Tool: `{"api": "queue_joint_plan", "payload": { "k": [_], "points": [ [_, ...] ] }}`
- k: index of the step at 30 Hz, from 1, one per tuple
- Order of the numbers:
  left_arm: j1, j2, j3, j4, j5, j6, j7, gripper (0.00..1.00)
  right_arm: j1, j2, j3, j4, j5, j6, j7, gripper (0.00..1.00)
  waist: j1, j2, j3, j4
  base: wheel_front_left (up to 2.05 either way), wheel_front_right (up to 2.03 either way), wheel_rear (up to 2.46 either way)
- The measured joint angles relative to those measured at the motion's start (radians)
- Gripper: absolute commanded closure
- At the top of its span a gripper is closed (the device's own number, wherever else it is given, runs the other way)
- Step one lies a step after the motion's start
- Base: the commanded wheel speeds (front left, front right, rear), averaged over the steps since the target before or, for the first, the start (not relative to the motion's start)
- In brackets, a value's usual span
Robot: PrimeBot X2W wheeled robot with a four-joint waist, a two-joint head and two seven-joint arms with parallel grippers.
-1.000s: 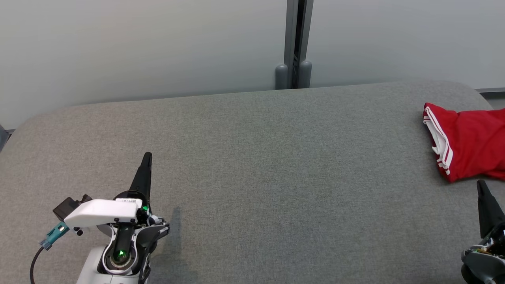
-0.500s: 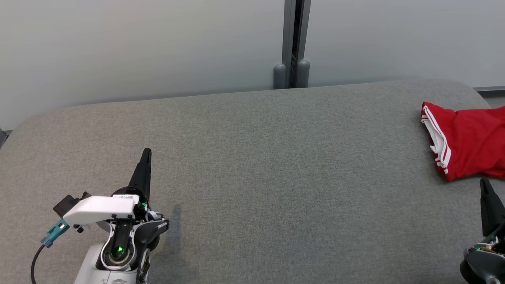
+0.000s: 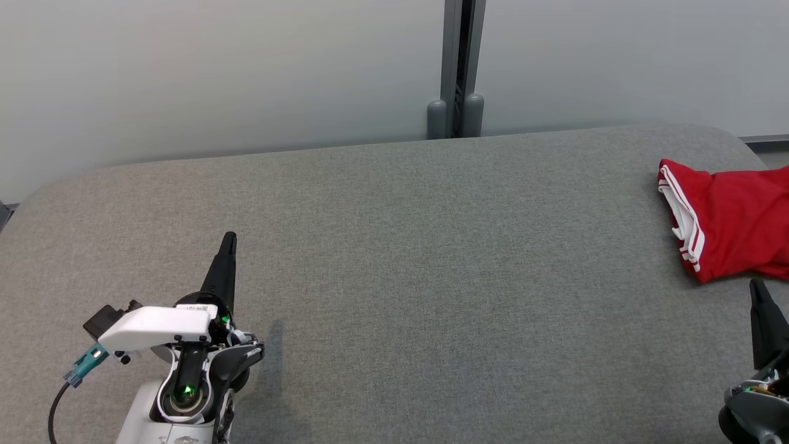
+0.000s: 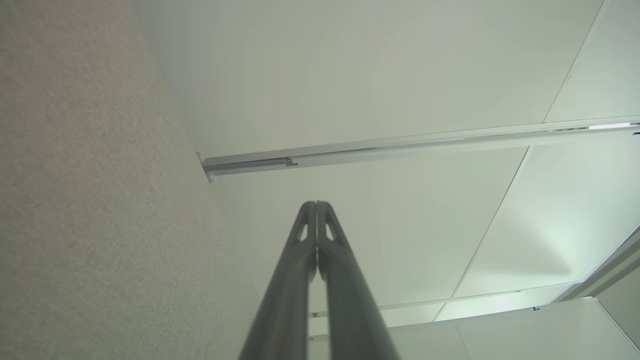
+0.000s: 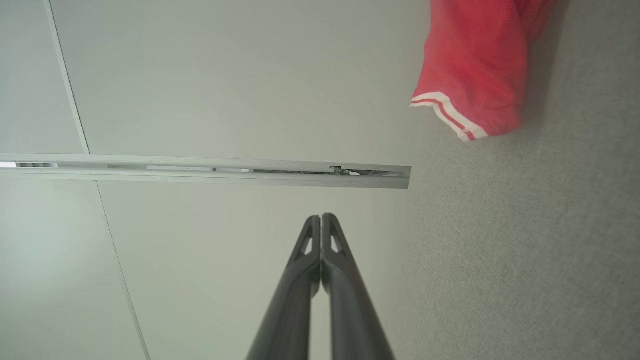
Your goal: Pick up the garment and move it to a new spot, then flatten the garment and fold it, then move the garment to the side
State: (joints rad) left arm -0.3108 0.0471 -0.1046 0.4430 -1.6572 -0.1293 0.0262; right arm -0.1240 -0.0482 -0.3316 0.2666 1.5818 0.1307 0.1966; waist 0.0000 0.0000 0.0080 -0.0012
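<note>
Grey fabric surface (image 3: pixel 394 246) (rounded corners) before pale wall panels (image 3: pixel 216 74)

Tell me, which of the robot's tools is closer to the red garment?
The right. The right tool sits just short of the red garment, not touching it; the left tool is far off to its left across the grey padded surface.

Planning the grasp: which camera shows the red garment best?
Head view: the red, white-striped garment lies folded on the grey table, partly cropped. Right wrist view catches one striped end; left wrist view faces the wall.
</note>
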Motion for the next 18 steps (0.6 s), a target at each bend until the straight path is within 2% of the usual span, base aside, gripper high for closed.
{"api": "queue_joint_plan", "payload": {
  "k": [18],
  "points": [
    [0.0, 0.0, 0.0, 0.0, 0.0, 0.0, 0.0, 1.0, 0.0, 0.0, 0.0, 0.0, 0.0, 0.0, 0.001, 1.0, 0.0, 0.0, 0.0, 0.0, 0.0, 0.0, 0.0]
  ]
}}
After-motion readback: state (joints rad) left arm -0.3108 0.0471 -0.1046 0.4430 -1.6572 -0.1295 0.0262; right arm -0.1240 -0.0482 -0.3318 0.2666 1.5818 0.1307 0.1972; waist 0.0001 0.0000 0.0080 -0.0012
